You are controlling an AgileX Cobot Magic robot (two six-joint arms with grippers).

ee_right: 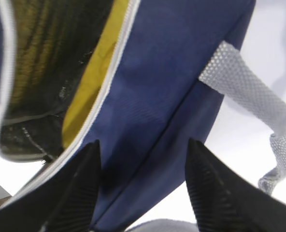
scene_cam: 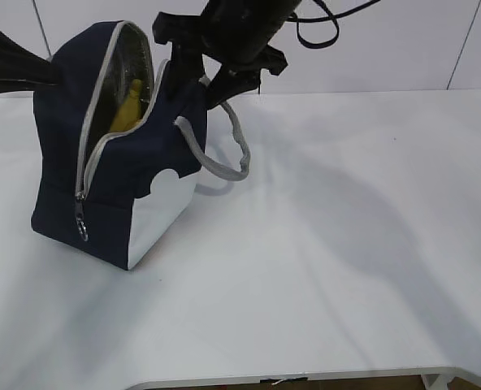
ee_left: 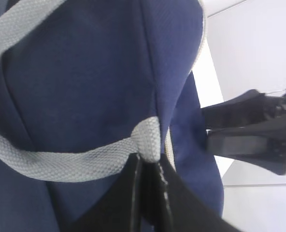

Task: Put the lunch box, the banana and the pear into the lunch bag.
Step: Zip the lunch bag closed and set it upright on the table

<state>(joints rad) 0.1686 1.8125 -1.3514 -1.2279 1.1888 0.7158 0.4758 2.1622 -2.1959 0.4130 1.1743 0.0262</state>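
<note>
The lunch bag (scene_cam: pixel 110 162) stands on the white table (scene_cam: pixel 330 244), at the left of the exterior view, its zipper (scene_cam: pixel 90 154) undone and the mouth gaping toward the camera. Inside, the banana (scene_cam: pixel 129 110) shows as a yellow shape against the dark, shiny lining; in the right wrist view the same yellow lies just behind the zipper edge. The lunch box and the pear cannot be made out, possibly hidden deeper in the bag. The left gripper (ee_left: pixel 150 169) is clenched on the bag's rear grey handle (ee_left: pixel 75 162), fingers pressed together. The right gripper (ee_right: pixel 143 159) is spread wide, its two black fingers (ee_right: pixel 80 193) straddling the navy front wall without pinching it. The front handle (scene_cam: pixel 224 154) hangs loose beside the white side panel (scene_cam: pixel 163 215)
</note>
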